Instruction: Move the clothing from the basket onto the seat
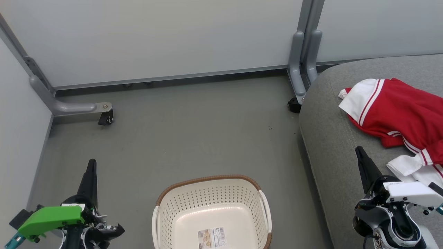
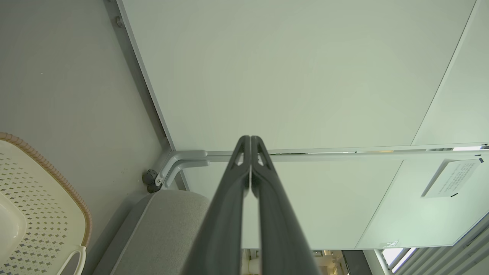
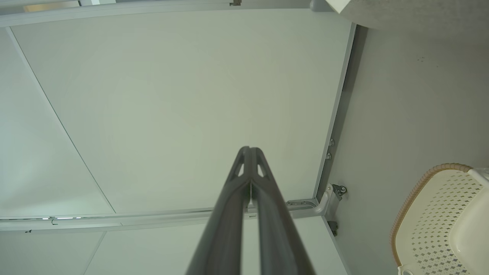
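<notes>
Left end effector (image 1: 91, 165): clenched. In the left wrist view its two dark fingers (image 2: 229, 214) meet along their length up to the tips, with nothing between them. In the head view it stands above the grey floor (image 1: 193, 138), to the left of the basket (image 1: 207, 180) and apart from it. It points toward the pale partition panel (image 1: 166, 38) and touches nothing.

Right end effector (image 1: 359, 150): clenched as well. The right wrist view shows its fingers (image 3: 275, 229) pressed together at the tips and carrying nothing. In the head view it stands over the front part of the seat (image 1: 328, 138), near the white hem of the clothing (image 1: 398, 110) but clear of it. Whether it touches the cushion cannot be told.

Clothing: red with white trim, lying rumpled on the seat at the right of the head view, with its white panel toward the partition.

Basket: upright on the floor between the two arms, just beside the seat's rounded edge. Its inside shows a label (image 1: 211, 238) on the bottom.
</notes>
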{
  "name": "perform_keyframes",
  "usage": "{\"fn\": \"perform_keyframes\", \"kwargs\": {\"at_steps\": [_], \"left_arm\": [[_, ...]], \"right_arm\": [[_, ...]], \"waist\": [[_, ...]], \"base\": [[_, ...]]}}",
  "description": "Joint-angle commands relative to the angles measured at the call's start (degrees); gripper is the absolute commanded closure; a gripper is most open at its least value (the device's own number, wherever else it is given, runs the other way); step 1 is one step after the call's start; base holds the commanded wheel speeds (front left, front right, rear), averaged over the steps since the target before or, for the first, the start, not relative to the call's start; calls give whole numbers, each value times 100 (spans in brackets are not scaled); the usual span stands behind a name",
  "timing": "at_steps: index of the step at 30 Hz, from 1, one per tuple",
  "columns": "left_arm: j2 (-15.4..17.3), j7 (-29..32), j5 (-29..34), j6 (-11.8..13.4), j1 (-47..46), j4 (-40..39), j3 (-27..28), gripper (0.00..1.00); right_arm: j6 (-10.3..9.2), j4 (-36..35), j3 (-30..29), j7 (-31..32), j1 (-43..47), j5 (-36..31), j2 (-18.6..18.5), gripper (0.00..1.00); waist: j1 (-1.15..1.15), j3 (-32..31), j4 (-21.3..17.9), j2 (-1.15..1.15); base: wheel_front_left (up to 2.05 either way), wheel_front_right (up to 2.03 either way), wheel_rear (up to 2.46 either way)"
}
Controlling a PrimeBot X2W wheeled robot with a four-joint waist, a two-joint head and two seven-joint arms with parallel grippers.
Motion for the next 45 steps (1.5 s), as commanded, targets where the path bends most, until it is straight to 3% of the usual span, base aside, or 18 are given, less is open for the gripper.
{"fn": "perform_keyframes", "kwargs": {"at_steps": [1, 45], "left_arm": [[8, 12, 31, -30, -96, 12, 31, 100], [-20, 43, 57, -30, -95, 13, 68, 100]], "right_arm": [[2, 17, -17, 7, -42, -21, -4, 100], [2, 18, -54, 51, -47, -64, 23, 100]], "waist": [[0, 0, 0, 0], [0, 0, 0, 0]], "base": [[0, 0, 0], [0, 0, 0]]}}
